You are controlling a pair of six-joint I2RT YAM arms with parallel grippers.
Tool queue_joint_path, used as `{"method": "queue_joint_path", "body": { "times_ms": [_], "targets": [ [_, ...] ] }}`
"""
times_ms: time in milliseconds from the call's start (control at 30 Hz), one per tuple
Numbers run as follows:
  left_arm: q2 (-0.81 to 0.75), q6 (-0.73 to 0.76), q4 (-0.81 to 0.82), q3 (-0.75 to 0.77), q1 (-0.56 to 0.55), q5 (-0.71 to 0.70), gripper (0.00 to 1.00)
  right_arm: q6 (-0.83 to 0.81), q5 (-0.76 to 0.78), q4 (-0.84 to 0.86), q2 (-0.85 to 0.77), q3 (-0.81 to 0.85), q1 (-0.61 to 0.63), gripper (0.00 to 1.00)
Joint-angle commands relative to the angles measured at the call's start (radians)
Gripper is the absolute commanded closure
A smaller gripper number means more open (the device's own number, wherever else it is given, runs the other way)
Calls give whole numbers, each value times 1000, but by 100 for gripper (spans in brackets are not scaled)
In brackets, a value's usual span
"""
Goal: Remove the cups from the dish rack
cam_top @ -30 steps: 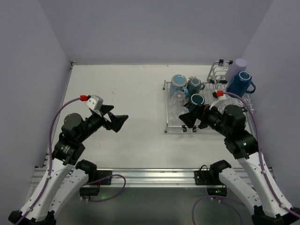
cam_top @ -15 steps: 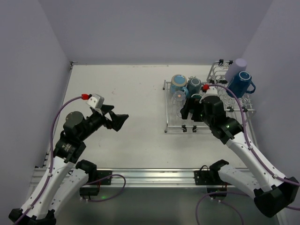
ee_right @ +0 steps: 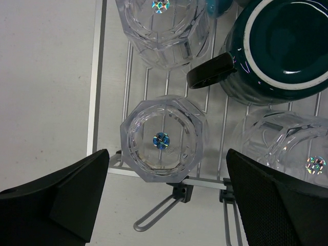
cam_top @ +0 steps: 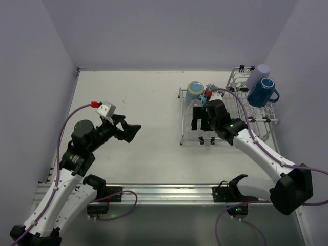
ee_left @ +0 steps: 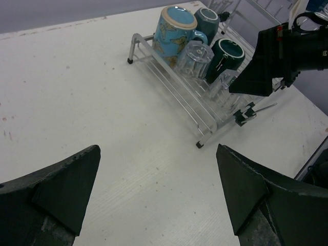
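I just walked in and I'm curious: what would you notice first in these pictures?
The silver dish rack on the right of the table, crowded with cups, catches the eye first, especially the lavender tumbler and dark blue mug at its far end. The right gripper hangs open directly above a clear ribbed glass at the rack's near left corner. The left gripper is open too, well away from the rack.

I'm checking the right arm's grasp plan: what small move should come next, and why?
Probably lower the right end effector straight down. Its jaws stand open, and the clear ribbed glass at the dish rack's corner lies centred between them in the right wrist view, with nothing gripped yet.
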Motion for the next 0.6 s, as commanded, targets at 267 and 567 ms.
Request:
{"method": "queue_joint_path", "body": {
  "times_ms": [267, 567],
  "targets": [
    [19, -32, -12, 13, 17, -60, 0, -21, 91, 56, 142, 71, 17, 15],
    [88, -52, -6, 16, 33, 9, 0, 15, 117, 92, -48, 35, 40, 62]
  ]
}}
